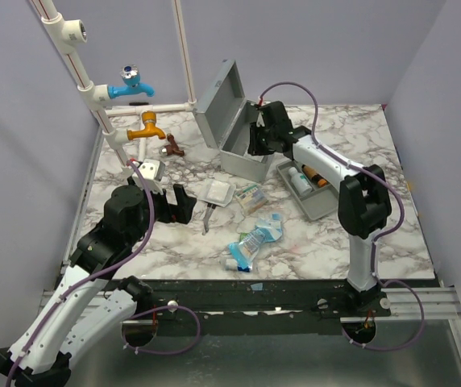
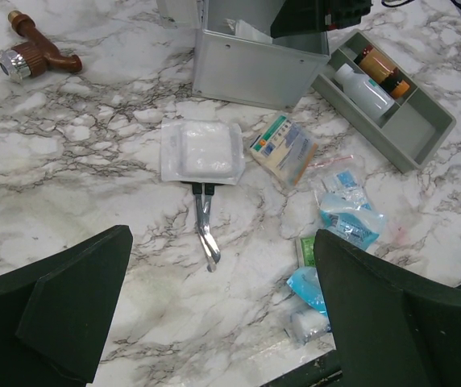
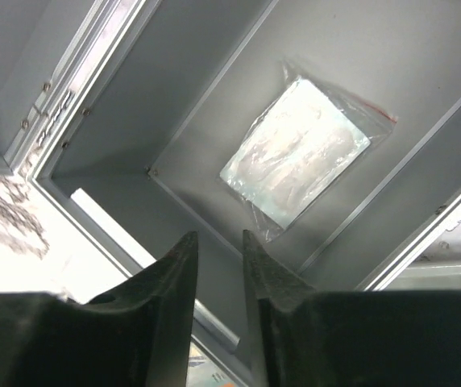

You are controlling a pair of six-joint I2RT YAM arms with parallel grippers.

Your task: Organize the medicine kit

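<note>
The medicine kit [image 1: 232, 121] stands at the back of the table, its lid tilted open to the left. Its grey tray [image 1: 321, 203] lies out on the table to the right, holding small bottles [image 1: 309, 177]. My right gripper [image 1: 255, 143] hangs over the open box. In the right wrist view its fingers [image 3: 184, 266] are a narrow gap apart with nothing between them, above a clear packet [image 3: 295, 153] on the box floor [image 3: 359, 56]. My left gripper [image 2: 222, 310] is wide open over bare marble, near the tip of the metal scissors [image 2: 205, 226].
Loose on the marble lie a white gauze pack [image 2: 202, 151], a green-and-orange sachet [image 2: 283, 149] and several blue packets [image 2: 347, 211] near the front edge. A brown tap handle [image 2: 33, 52], blue tap [image 1: 130, 85] and orange tap [image 1: 148, 127] on white pipes stand at back left.
</note>
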